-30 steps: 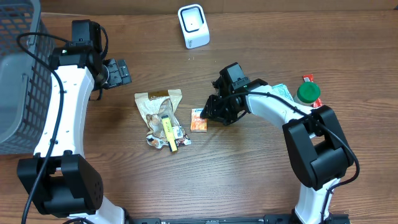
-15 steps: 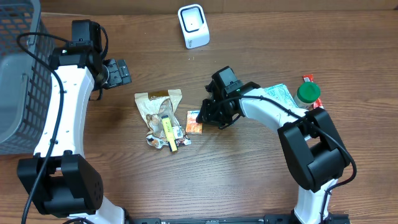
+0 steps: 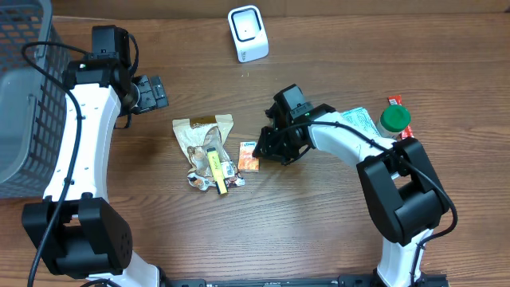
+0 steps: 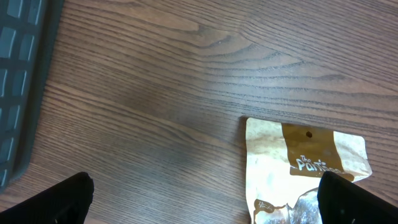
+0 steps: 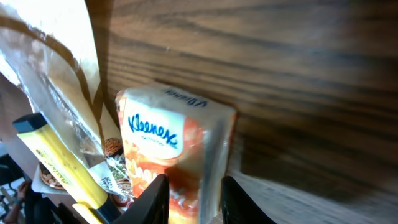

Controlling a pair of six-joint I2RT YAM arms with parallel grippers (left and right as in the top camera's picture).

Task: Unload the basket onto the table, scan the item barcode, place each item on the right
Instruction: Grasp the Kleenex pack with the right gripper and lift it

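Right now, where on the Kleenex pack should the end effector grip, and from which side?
Pinch the Kleenex pack across its short width at the end nearest the right end effector, coming from the right. It lies flat, and its far end is crowded by the snack bag.

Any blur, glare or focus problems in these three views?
Overhead: sharp and evenly lit, only soft shadows. Left wrist: snack pouch print crisp, no glare. Right wrist: Kleenex pack very close and slightly soft, fingers blurred at the bottom edge.
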